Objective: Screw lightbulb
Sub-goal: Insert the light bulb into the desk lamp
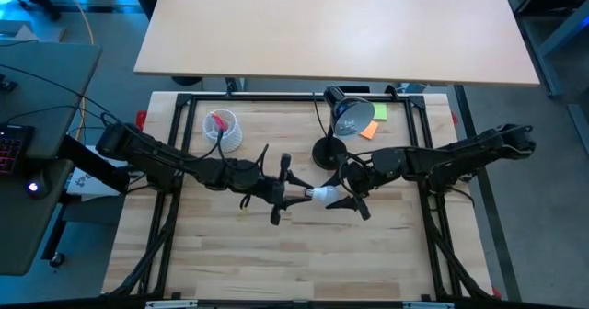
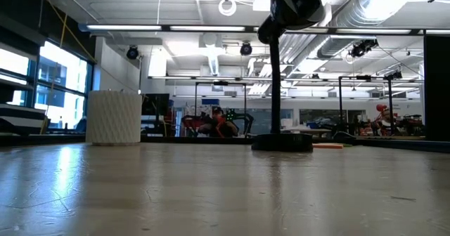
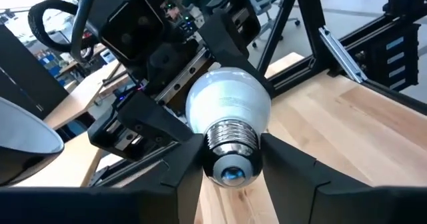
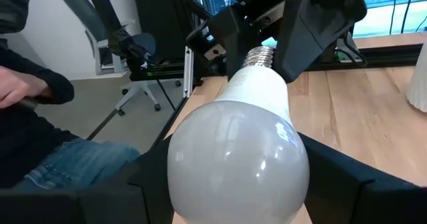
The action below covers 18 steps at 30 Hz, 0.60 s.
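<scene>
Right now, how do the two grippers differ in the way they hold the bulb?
The right gripper clamps the bulb's white globe; the left gripper sits at its silvery screw base. The right gripper comes in from the lamp side, the left gripper from the cup side. Both meet mid-table, with the bulb lying sideways between them above the tabletop.

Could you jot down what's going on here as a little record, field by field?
Held item: lightbulb, off the table between both arms
Right gripper: closed on the glass end
Left gripper: fingers on either side of the screw base
Lamp: stands at the table's far side, socket empty
White cup: far left, holds pink items
</scene>
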Motion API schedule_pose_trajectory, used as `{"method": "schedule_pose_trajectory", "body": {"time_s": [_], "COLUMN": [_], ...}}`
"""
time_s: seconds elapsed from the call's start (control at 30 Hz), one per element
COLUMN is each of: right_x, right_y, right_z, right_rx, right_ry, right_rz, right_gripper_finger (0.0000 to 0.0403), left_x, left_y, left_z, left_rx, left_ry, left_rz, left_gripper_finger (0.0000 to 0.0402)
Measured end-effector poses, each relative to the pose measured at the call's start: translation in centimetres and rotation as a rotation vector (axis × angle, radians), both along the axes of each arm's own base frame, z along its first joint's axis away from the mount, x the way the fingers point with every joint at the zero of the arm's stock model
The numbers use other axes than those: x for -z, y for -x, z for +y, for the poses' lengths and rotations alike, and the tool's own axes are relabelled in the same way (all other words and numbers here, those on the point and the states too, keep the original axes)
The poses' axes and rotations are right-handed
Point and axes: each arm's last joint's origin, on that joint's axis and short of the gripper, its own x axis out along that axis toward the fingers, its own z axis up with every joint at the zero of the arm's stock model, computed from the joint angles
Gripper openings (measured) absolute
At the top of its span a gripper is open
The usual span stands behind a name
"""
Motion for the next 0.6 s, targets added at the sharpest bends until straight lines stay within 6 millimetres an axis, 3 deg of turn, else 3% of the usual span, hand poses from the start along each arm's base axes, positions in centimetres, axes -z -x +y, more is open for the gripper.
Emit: {"method": "schedule_pose_trajectory", "body": {"time_s": [0.6], "right_x": [-0.07], "right_y": [-0.01], "right_z": [0.03], "right_rx": [-0.009], "right_ry": [0.014], "right_rz": [-0.013], "right_gripper_finger": [0.0244], "left_x": [-0.2], "left_y": [0.12], "left_z": [-0.41], "left_rx": [0.013], "left_ry": [-0.014], "left_rz": [-0.017], "left_gripper_finger": [0.0102]}}
